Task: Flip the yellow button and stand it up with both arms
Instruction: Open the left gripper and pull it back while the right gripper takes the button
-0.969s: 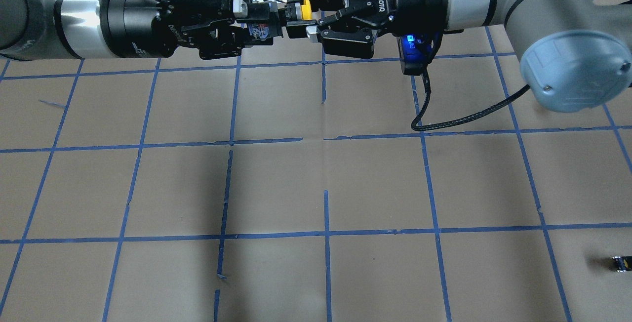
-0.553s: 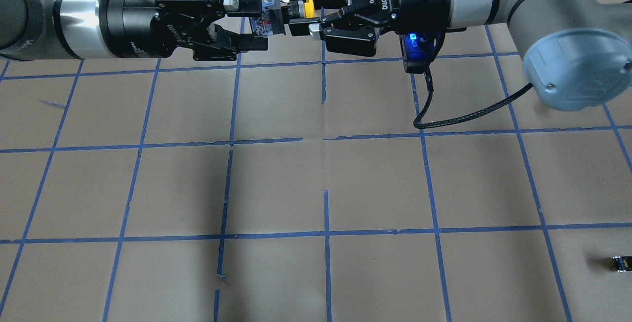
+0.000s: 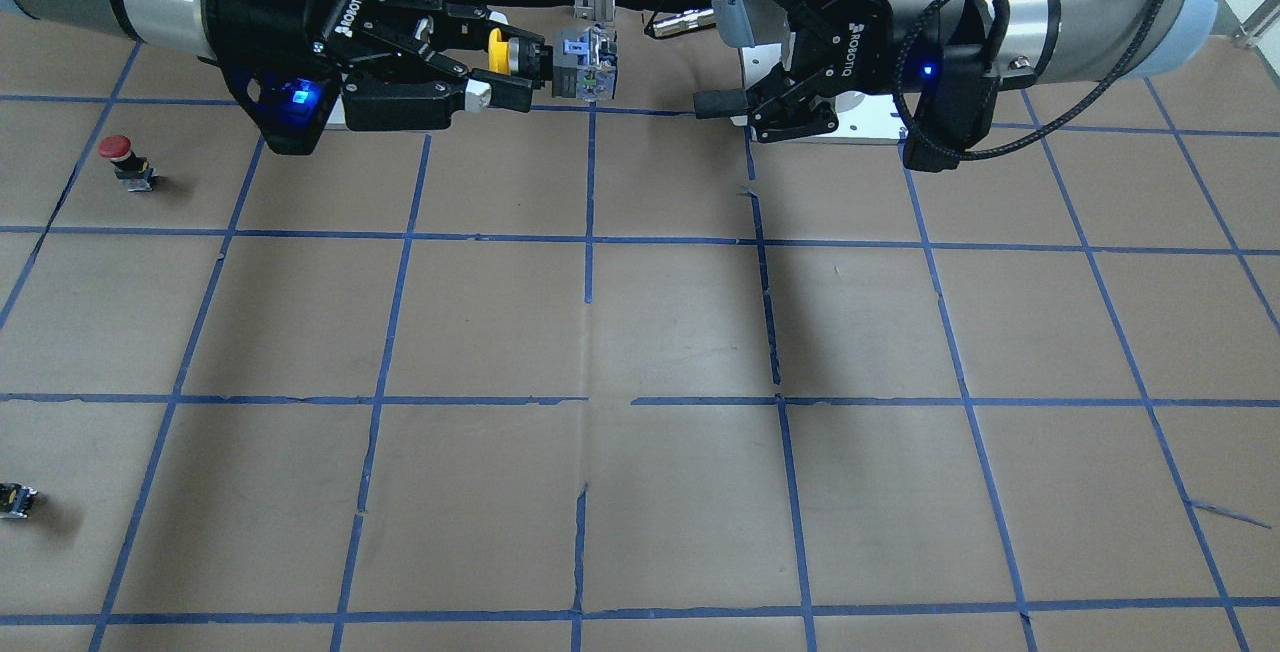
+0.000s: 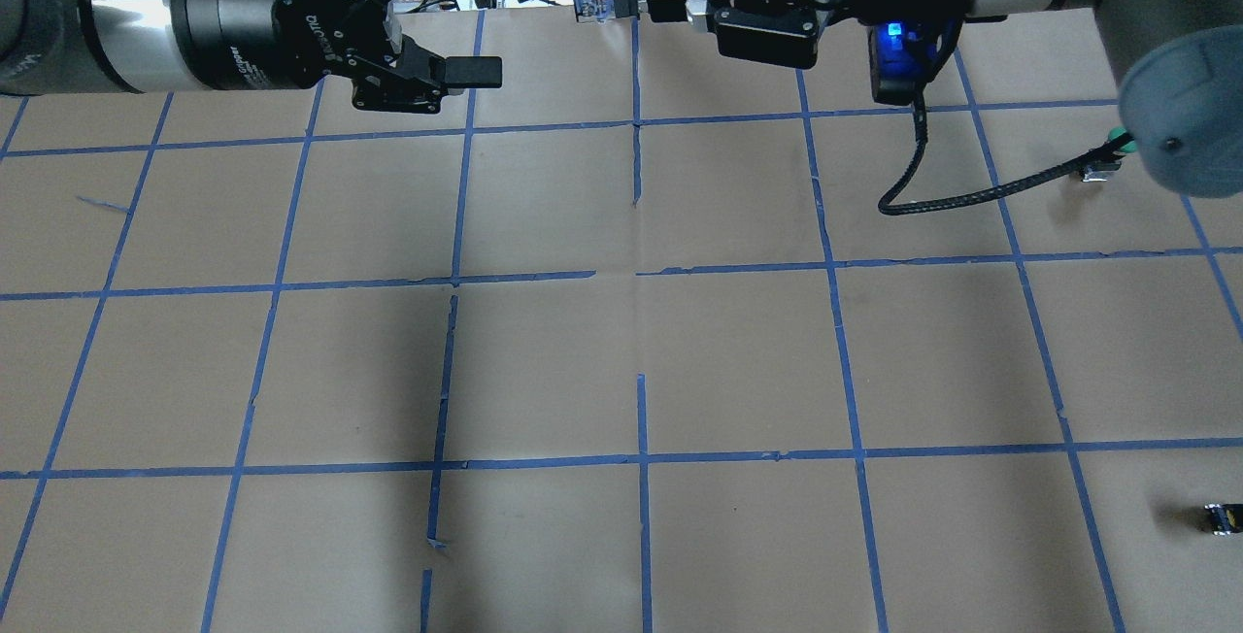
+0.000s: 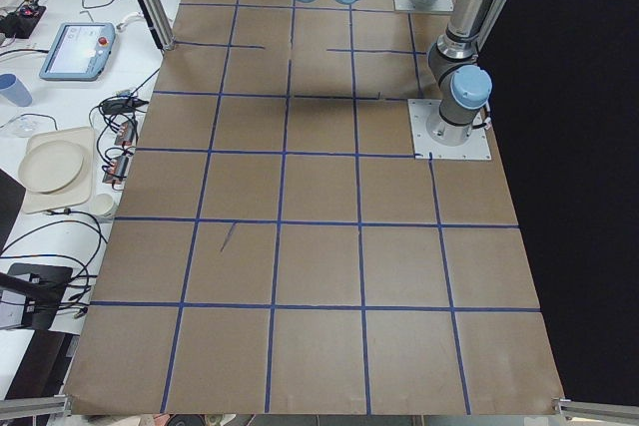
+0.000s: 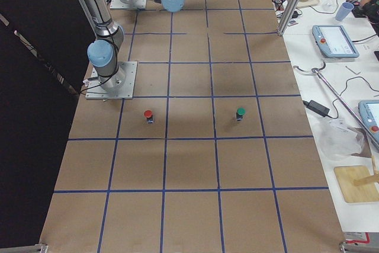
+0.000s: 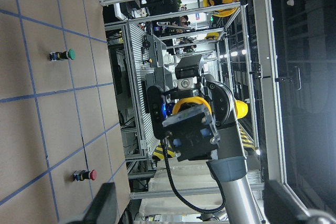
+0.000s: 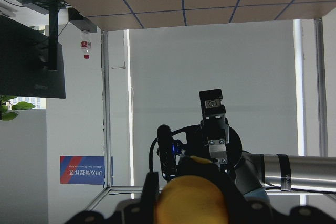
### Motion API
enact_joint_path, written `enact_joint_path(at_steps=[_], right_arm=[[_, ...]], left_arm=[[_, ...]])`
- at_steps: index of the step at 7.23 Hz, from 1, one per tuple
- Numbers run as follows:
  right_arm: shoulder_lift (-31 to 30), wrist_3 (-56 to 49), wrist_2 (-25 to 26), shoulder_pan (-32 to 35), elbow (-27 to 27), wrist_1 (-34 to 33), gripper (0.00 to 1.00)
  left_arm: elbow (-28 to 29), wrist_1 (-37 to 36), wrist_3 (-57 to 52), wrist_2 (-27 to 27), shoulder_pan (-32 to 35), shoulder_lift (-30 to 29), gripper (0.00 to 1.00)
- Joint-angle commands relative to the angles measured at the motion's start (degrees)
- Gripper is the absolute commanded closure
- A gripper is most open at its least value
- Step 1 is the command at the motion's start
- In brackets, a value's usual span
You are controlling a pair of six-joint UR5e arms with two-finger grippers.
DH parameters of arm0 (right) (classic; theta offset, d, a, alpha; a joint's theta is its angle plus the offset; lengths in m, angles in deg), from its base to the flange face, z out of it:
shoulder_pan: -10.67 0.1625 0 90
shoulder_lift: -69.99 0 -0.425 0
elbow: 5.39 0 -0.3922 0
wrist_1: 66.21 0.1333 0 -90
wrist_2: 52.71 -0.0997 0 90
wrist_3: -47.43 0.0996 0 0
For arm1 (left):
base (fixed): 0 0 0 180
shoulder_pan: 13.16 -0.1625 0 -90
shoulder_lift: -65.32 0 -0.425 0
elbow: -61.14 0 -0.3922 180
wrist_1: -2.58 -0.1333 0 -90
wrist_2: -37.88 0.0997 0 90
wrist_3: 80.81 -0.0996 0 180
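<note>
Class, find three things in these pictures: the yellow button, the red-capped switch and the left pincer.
yellow button (image 3: 580, 63): front-facing view, on its grey body block.
red-capped switch (image 3: 116, 146): front-facing view, on its red cap.
left pincer (image 3: 700, 60): front-facing view, midway between its open fingertips.

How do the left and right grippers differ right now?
The left gripper has its jaws wide open; the right gripper has its jaws closed. The left holds nothing; the right grips the yellow button near its cap, with the body sticking out toward the left one. The left gripper stands clear of the button, with a gap between them. Both are level, raised above the table and facing each other.
</note>
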Motion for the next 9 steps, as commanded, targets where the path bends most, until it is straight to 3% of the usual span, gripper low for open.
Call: enact_joint_path(at_steps=[1, 2, 3, 5, 6, 7, 9], right_arm=[[-6.6, -15.6, 8.8, -0.8, 5.0, 0.4, 0.90], [-7.4, -19.8, 14.9, -0.8, 6.8, -0.4, 0.90], [-7.6, -27.4, 18.9, -0.8, 7.2, 0.5, 0.90], [-7.7, -38.8, 25.4, -0.4, 7.4, 0.6, 0.90], [-7.9, -46.2, 29.1, -0.5, 7.3, 2.0, 0.90], [-7.9, -56.4, 35.2, -0.6, 6.9, 6.8, 0.91], [-7.8, -80.5, 54.8, -0.8, 6.8, 11.2, 0.92]], left_arm=[[1.3, -18.1, 19.4, 4.0, 0.4, -2.8, 0.01], [1.4, -31.8, 26.0, 11.6, 0.4, -4.5, 0.01], [1.7, -33.2, 26.2, 18.1, 0.0, -5.1, 0.01], [5.0, -37.4, 30.8, 36.4, 0.0, -7.4, 0.01], [7.3, -41.5, 33.5, 41.3, 0.5, -10.2, 0.01], [10.0, -43.8, 33.5, 48.8, 1.4, -13.1, 0.01], [12.7, -45.3, 34.6, 64.3, 8.3, -12.7, 0.01]])
